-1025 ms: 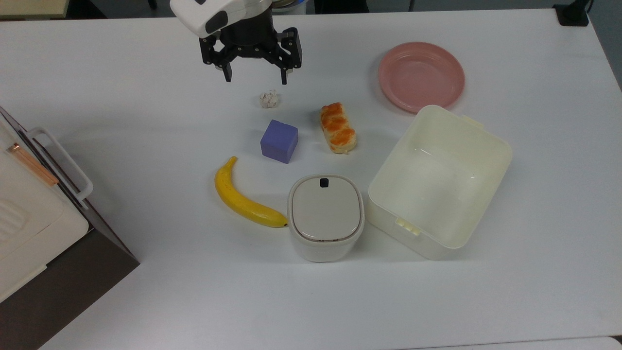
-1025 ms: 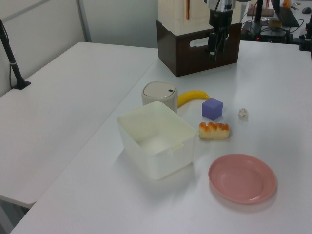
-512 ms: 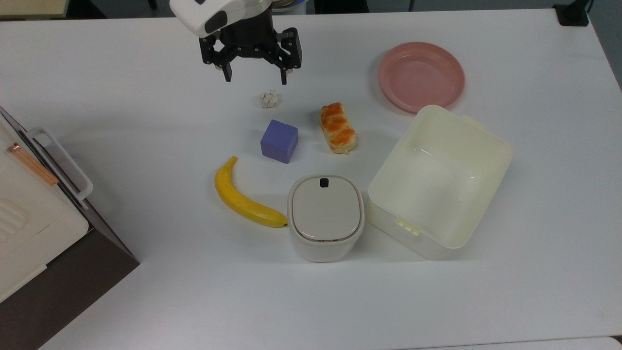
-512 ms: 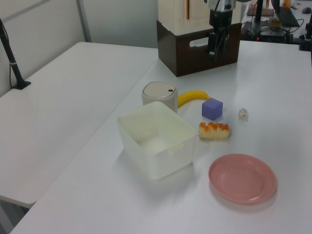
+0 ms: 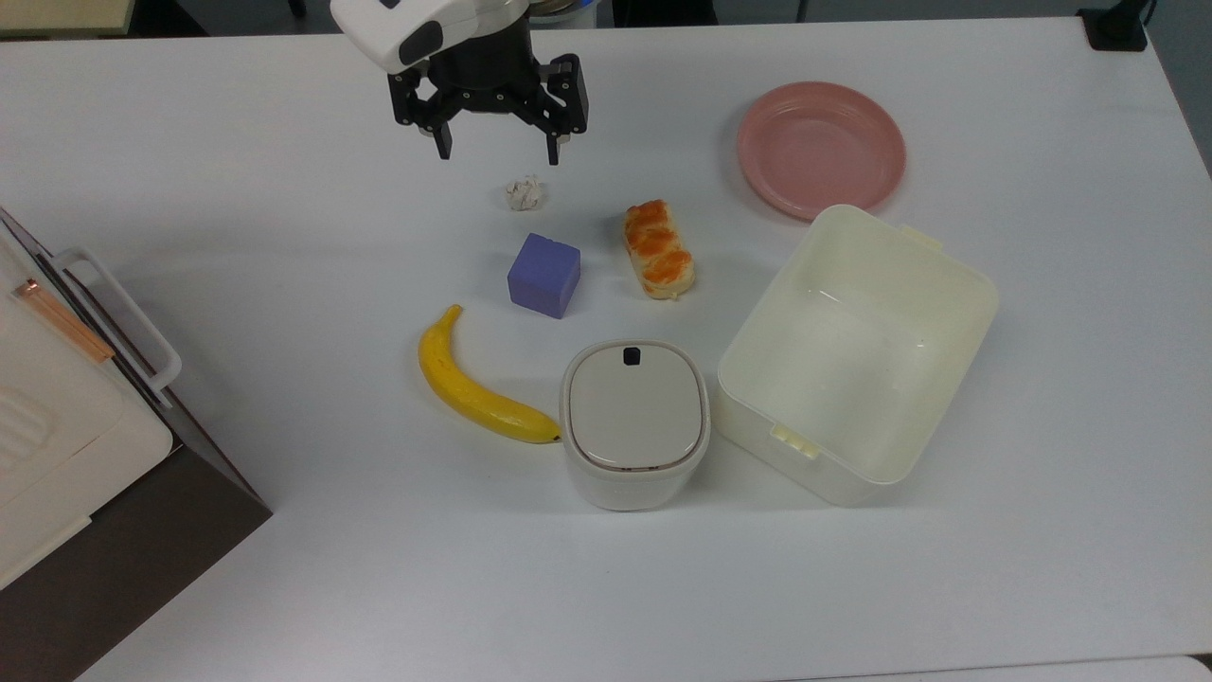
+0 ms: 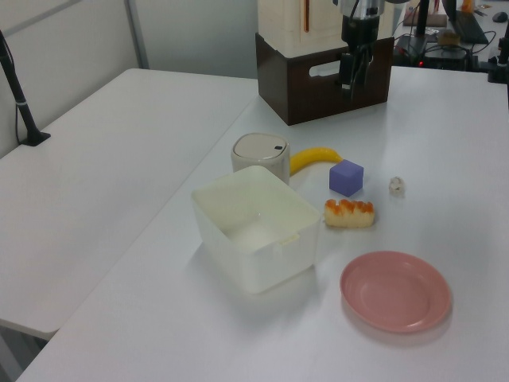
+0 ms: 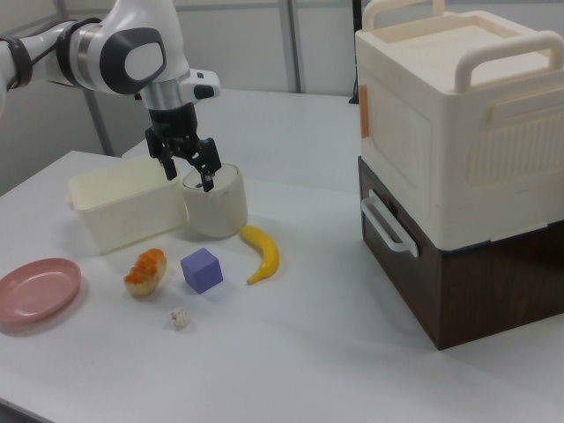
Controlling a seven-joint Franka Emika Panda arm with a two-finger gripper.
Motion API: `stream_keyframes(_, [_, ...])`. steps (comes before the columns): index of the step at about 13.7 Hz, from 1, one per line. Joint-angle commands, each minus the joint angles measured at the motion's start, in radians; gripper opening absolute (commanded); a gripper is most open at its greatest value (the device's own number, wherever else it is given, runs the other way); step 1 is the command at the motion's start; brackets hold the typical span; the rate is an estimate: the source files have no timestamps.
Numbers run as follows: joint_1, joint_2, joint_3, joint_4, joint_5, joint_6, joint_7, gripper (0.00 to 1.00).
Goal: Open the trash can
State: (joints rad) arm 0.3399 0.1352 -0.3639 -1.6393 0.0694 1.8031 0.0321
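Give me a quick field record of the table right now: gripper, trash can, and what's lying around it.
gripper: open, holding nothing, raised above the table near the crumpled paper ball
trash can: upright, lid shut, black button on the lid's edge nearest the purple cube
banana: tip at the can's side on the top view's left
cream tub: empty, on the top view's right of the can
bread: between cube and pink plate

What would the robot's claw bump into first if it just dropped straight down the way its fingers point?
Probably bare table. The open gripper hangs above the white surface just beyond the crumpled paper ball, well away from the trash can. Depth is hard to judge, so it might clip the paper.
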Motion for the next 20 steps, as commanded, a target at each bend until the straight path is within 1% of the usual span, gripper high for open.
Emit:
stream_keyframes(1, [-0.004,-0.005,0.005,0.004,0.015,-0.024,0.008,1.00])
stream_keyframes(10, [0.001,0.000,0.008,0.003,0.017,-0.025,-0.020,1.00])
stream_keyframes(11, [0.004,0.001,0.008,0.003,0.017,-0.027,-0.020,0.99])
stream_keyframes(12, [0.004,0.003,0.008,0.001,0.017,-0.025,-0.020,0.94])
stream_keyframes(13, [0.004,0.004,0.010,0.001,0.017,-0.024,-0.021,0.89])
stream_keyframes(15, [0.004,0.004,0.010,0.001,0.021,-0.022,-0.024,0.75])
stream_keyframes(16, [0.004,0.006,0.011,0.001,0.024,-0.022,-0.044,0.61])
stream_keyframes(17, [-0.002,0.006,0.011,0.001,0.045,-0.021,-0.066,0.45])
stream_keyframes(19, [-0.012,0.004,0.010,0.003,0.107,-0.018,-0.093,0.23])
stream_keyframes(20, [-0.019,0.004,0.010,0.003,0.122,-0.016,-0.113,0.16])
